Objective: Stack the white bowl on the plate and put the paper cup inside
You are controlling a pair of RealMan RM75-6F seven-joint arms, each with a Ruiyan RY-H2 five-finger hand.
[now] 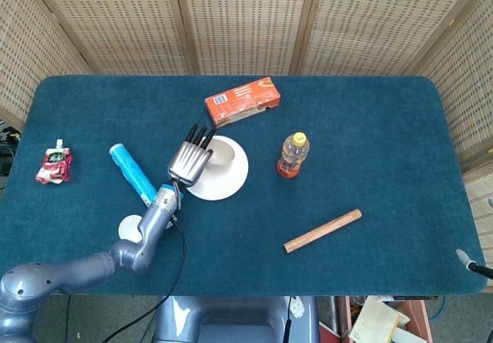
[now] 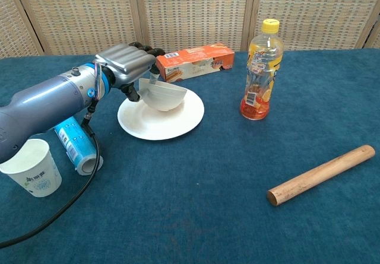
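The white bowl (image 2: 164,96) (image 1: 221,153) rests on the white plate (image 2: 172,121) (image 1: 231,179), tilted a little. My left hand (image 2: 126,67) (image 1: 192,160) grips the bowl's left rim, fingers over the edge. The paper cup (image 2: 32,167) (image 1: 129,228) stands upright at the front left, partly hidden by my left arm in the head view. My right hand's fingers show at the right edge of the head view.
A blue cylinder (image 2: 74,145) (image 1: 132,172) lies between cup and plate, under my left arm. An orange box (image 2: 194,61) sits behind the plate, a drink bottle (image 2: 260,69) to its right, a wooden rod (image 2: 321,174) front right, a red pouch (image 1: 54,163) far left.
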